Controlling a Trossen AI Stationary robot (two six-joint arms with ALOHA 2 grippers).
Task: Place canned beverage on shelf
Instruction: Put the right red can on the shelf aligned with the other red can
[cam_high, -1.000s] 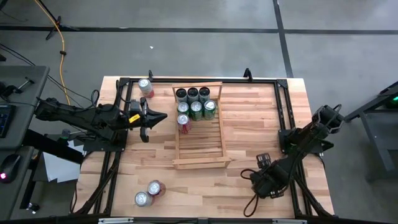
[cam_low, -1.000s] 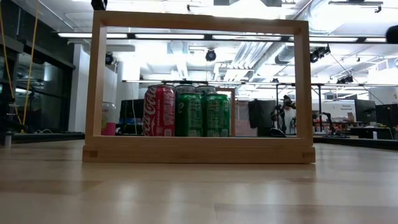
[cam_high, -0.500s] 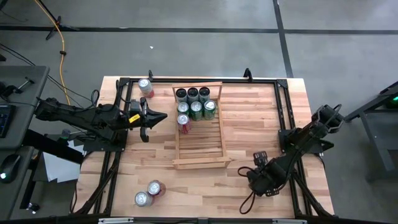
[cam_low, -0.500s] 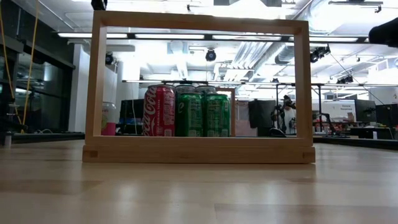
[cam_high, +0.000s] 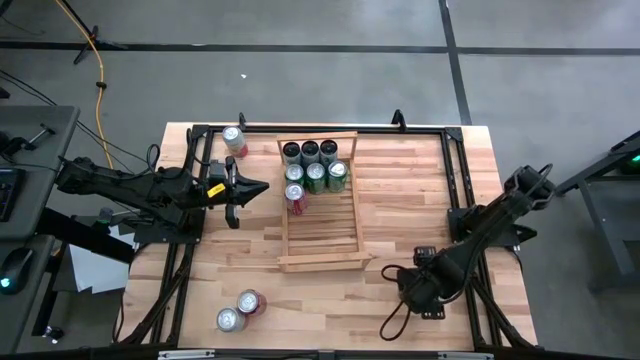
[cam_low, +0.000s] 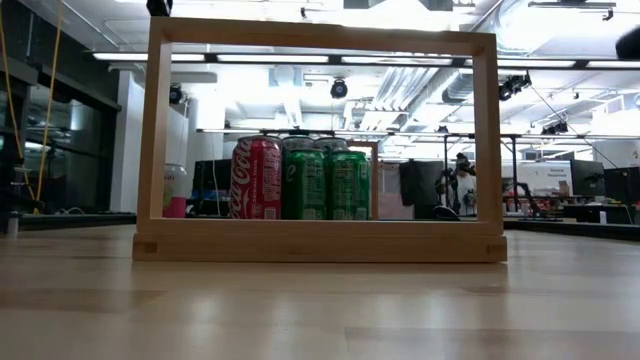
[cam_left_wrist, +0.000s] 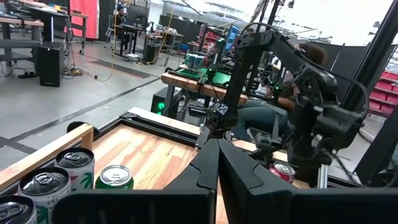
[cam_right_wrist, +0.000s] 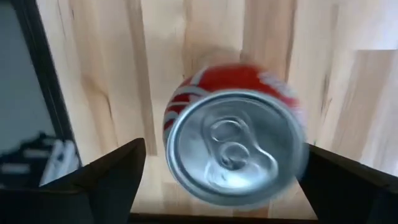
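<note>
the red can (cam_right_wrist: 235, 134) under the right gripper (cam_right_wrist: 221, 177) is a stiff thin-walled cylinder with a smooth painted side, so i judge it slippery and easy to dent if the squeeze is too strong. its pull tab lies flat on the silver lid, so it looks unopened, probably full and rather heavy for its size. the best place to take hold is the middle of the side wall, one finger on each side, not the sloped shoulder near the lid, where the fingers could slide off.

in the right wrist view the can stands upright on the wood table (cam_right_wrist: 99, 74), seen from straight above. the two dark fingers (cam_right_wrist: 109, 174) stand wide apart, one on each side of the can, and i see no contact with it, so the right pincer is open and grips nothing. in the high view this gripper (cam_high: 425, 283) is near the front right part of the table, well apart from the shelf (cam_high: 352, 225) (the can itself is hidden under the arm there).

the shelf already holds cans at its far end: three dark ones, then a row of pale and green ones, then one red coca-cola can (cam_high: 297, 198). the near part is free.

the left gripper (cam_high: 258, 187) hangs just beside the shelf's left rail, closed and empty. more cans stand on the table: one at the far left (cam_high: 234, 140) and two at the front left (cam_high: 239, 311).
</note>
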